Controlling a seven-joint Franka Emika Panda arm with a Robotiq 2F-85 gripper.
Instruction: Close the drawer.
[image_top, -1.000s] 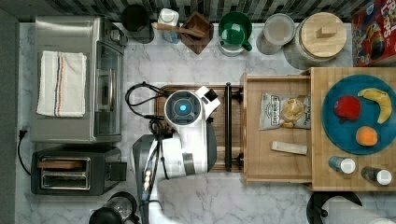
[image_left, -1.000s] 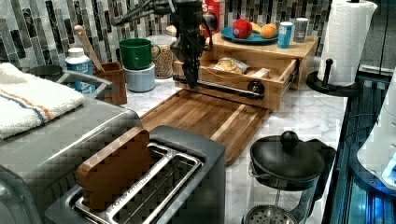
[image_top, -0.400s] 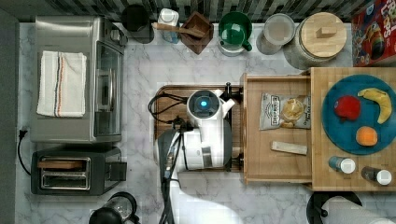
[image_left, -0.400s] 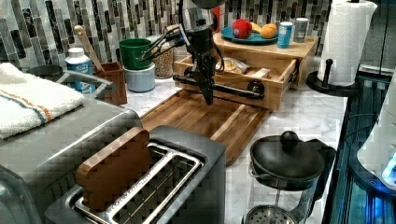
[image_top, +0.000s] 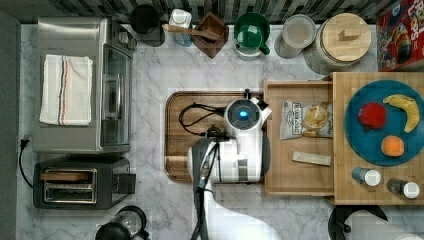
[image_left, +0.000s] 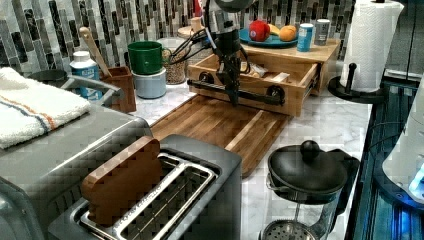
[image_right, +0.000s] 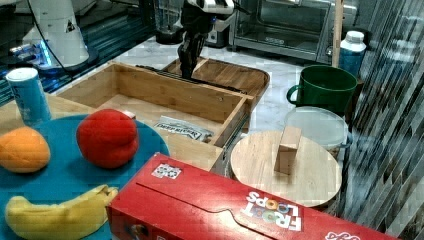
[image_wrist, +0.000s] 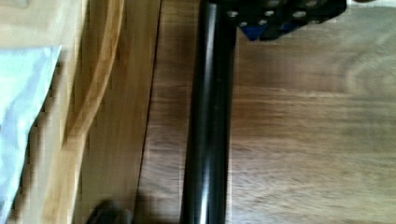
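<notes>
Pincer (image_left: 233, 98) hangs against the front side of the handle (image_left: 240, 93) of the drawer (image_left: 280, 87); fingers are shut. Drawer stands open directly behind the pincer, tray (image_left: 215, 125) beneath it.

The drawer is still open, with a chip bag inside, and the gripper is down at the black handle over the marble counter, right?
Not quite. The drawer is open with the chip bag inside, and the gripper is down at the black handle, but beneath it is the dark wooden tray, not marble, as the left view shows.
</notes>
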